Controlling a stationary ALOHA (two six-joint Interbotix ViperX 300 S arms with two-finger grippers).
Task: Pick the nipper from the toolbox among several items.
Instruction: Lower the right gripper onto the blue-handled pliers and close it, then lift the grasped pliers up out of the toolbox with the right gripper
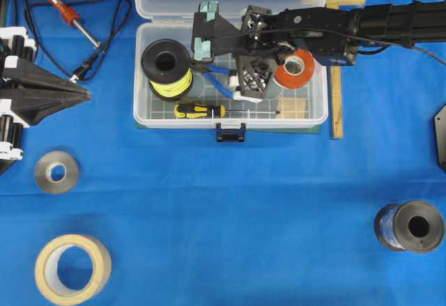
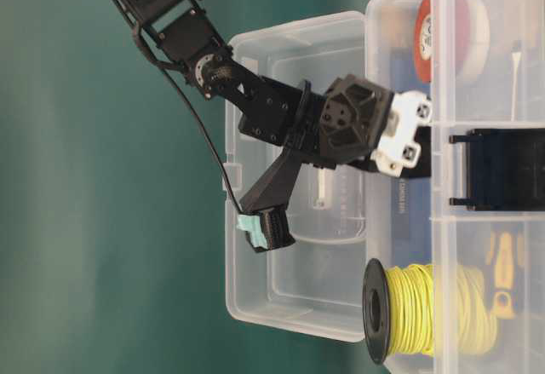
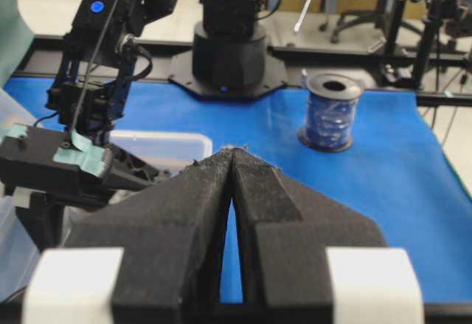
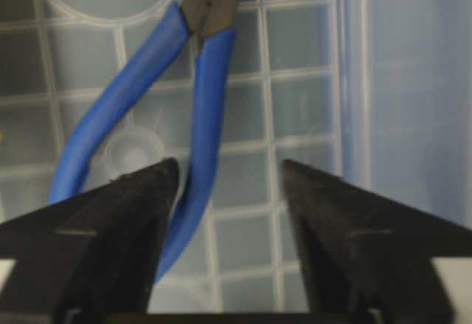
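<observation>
The right gripper (image 4: 230,184) is open, low in the toolbox (image 1: 143,76). The nipper (image 4: 203,110) lies under it, one blue handle between the fingers. The left gripper (image 3: 232,163) is closed.

- Blue handles, dark grey jaws on nipper (image 4: 203,117).
- Clear toolbox (image 1: 230,121), gridded floor, dark blue latch.
- Black spool (image 1: 167,65), yellow wire.
- Red-orange tape roll (image 1: 296,67).
- Yellow-black screwdriver (image 1: 198,110).
- Blue desk (image 1: 230,215).

Right arm (image 1: 390,21) stretched out long, wrist bent down, right gripper (image 4: 228,184) with fingers spread apart, left gripper (image 3: 233,163) parked, fingertips pressed together
</observation>
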